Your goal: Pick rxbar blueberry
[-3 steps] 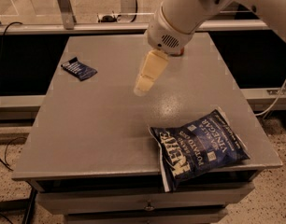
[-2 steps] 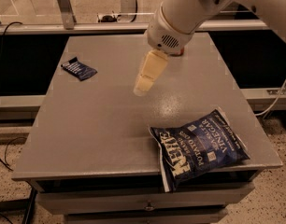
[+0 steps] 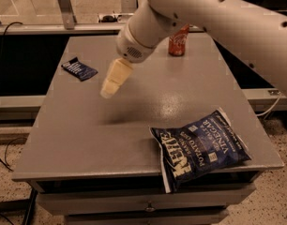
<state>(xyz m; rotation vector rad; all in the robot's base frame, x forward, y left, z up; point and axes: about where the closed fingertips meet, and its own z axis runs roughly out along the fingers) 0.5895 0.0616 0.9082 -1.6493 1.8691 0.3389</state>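
The rxbar blueberry [image 3: 79, 69] is a small flat dark-blue wrapper with white text lines, lying on the grey table [image 3: 134, 125] near its far left edge. My gripper [image 3: 108, 92] hangs above the table on a white arm, cream-coloured fingers pointing down and left. It is to the right of the bar and a little nearer the front, apart from it. Nothing is seen held in it.
A large dark-blue Kettle chip bag [image 3: 200, 146] lies at the table's front right corner, overhanging the edge a little. A red soda can [image 3: 178, 42] stands at the far right, partly behind my arm. A metal rail and posts run behind the table.
My arm and gripper have moved left toward the bar's side of the table. The red can now shows behind the arm. The bar and chip bag lie as before.
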